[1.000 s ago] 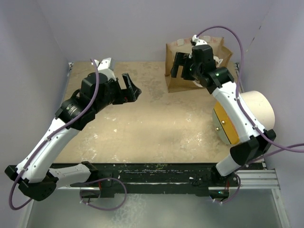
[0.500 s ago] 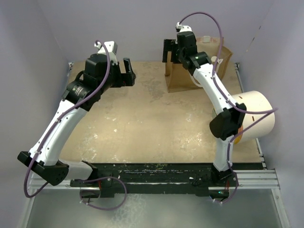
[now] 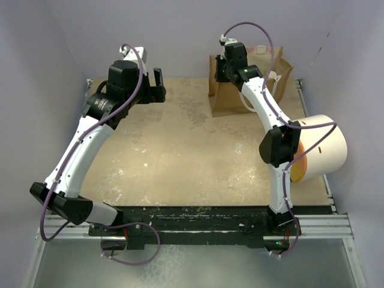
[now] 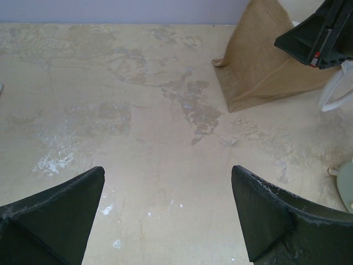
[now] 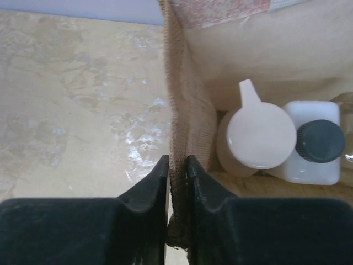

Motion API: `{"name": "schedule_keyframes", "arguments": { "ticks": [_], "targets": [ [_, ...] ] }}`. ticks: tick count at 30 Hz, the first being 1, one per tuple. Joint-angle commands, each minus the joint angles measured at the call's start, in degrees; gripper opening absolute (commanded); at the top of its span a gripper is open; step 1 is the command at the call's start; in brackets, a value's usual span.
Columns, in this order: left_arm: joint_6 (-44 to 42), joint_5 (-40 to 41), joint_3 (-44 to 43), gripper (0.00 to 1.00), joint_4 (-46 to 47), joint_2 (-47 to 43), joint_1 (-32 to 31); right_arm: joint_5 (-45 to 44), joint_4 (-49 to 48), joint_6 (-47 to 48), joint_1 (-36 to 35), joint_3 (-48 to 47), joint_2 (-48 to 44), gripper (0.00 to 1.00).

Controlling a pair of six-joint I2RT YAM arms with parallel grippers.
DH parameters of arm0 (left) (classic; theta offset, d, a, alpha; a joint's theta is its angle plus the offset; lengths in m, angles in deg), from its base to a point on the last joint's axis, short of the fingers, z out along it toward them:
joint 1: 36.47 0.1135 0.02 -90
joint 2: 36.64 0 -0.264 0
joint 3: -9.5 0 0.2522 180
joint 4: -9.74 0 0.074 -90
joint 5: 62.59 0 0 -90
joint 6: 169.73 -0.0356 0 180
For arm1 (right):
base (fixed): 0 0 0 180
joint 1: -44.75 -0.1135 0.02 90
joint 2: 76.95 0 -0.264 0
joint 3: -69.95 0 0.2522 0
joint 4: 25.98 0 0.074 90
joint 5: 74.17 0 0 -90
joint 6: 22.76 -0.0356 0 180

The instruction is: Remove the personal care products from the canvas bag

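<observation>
Canvas bag [image 5: 190, 105] wall pinched between the right pincer's [image 5: 176, 165] fingers.
Right arm stretched far over the bag rim; left arm raised, left pincer [image 4: 167, 174] spread wide above the bench [image 4: 138, 138].

The canvas bag [image 5: 185, 105] is coarse, loosely woven tan cloth with a fuzzy edge. Inside it, a pale bottle [image 5: 259, 135] shows smooth, matt plastic. The squarish bottle [image 5: 309, 171] beside it looks like milky plastic under a dark ribbed cap [image 5: 320, 141]. The table [image 4: 138, 143] is matt, worn and blotchy. The left gripper [image 4: 167, 174] has fingers [image 4: 270, 215] of grainy, matt black plastic.
</observation>
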Motion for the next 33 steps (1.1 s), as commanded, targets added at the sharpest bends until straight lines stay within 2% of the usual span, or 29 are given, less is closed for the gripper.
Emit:
{"name": "schedule_keyframes", "arguments": {
  "ticks": [1, 3, 8, 16, 22, 28, 33],
  "targets": [
    [-1.07, -2.02, -2.75, 0.99, 1.31, -0.49, 0.25, 7.32, -1.52, 0.97, -0.35, -2.35, -2.98, 0.1],
    [-0.35, -2.77, -2.33, 0.99, 1.22, -0.85, 0.23, 10.07, -0.74, 0.26, -0.43, -1.81, -3.68, 0.0],
    [1.72, -4.48, -1.47, 0.99, 0.42, -2.34, 0.25, 17.4, 0.88, -0.66, -1.85, 0.95, -5.85, 0.0],
    [5.33, -6.58, -0.05, 0.99, -2.1, -5.54, 0.19, 20.72, 1.02, 0.55, -10.44, 9.01, -13.0, 0.0],
    [6.52, -1.88, 0.88, 0.99, -3.21, -10.69, 0.21, 25.04, -2.75, -2.93, -15.79, 17.73, -17.91, 0.0],
    [7.33, 3.42, 1.08, 0.99, -5.43, -15.39, 0.25, 25.18, -3.2, -4.92, -23.46, 19.7, -19.34, 0.0],
    [8.58, 7.09, 1.98, 0.99, -7.52, -18.62, 0.25, 26.38, -7.8, -8.9, -29.09, 24.06, -20.9, 0.0]
  ]
}}
